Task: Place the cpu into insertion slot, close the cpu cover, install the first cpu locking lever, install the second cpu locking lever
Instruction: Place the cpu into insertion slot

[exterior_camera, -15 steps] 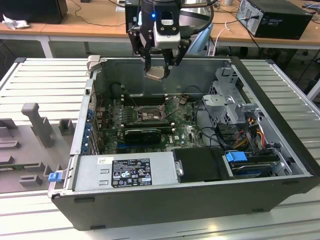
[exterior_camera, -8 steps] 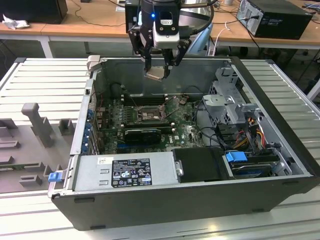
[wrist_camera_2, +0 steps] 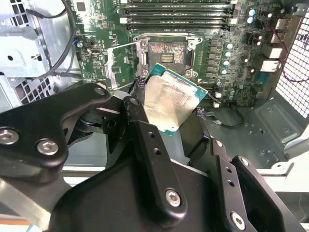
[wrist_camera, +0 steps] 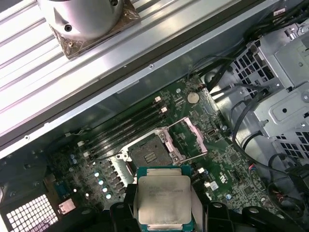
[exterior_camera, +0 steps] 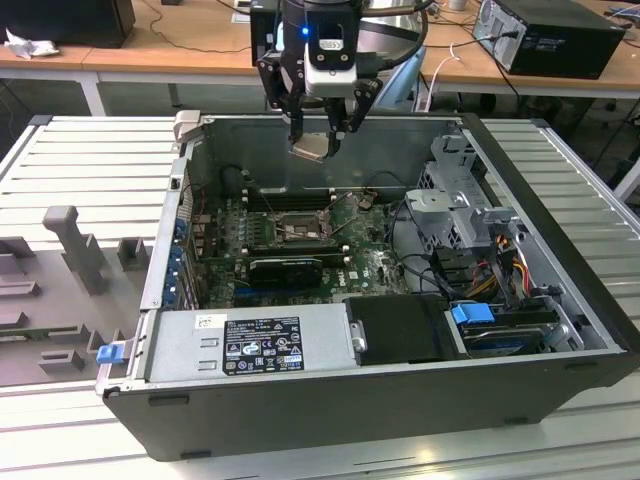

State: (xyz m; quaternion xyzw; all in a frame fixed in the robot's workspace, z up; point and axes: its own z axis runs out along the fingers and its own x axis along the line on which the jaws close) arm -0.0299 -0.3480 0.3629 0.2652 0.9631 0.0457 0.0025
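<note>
Where the arm hangs over the open PC case (exterior_camera: 330, 405), the fingers (wrist_camera_2: 137, 121) are clamped on the cpu (wrist_camera_2: 171, 104), held up in the air, well clear of the board. Below it the socket (wrist_camera_2: 168, 53) sits bare w/ a dark centre, its cover (wrist_camera_2: 112, 67) swung open to one side. Memory slots (wrist_camera_2: 176, 14) run just beyond. Case rests on the slatted bench (exterior_camera: 90, 160).

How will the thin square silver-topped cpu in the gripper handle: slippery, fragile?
Thin square silver-topped cpu looks rigid and light: it shows no bend held by its edges in the black gripper. Smooth metal lid, probably slippery. Thin green edge looks chip-prone.
</note>
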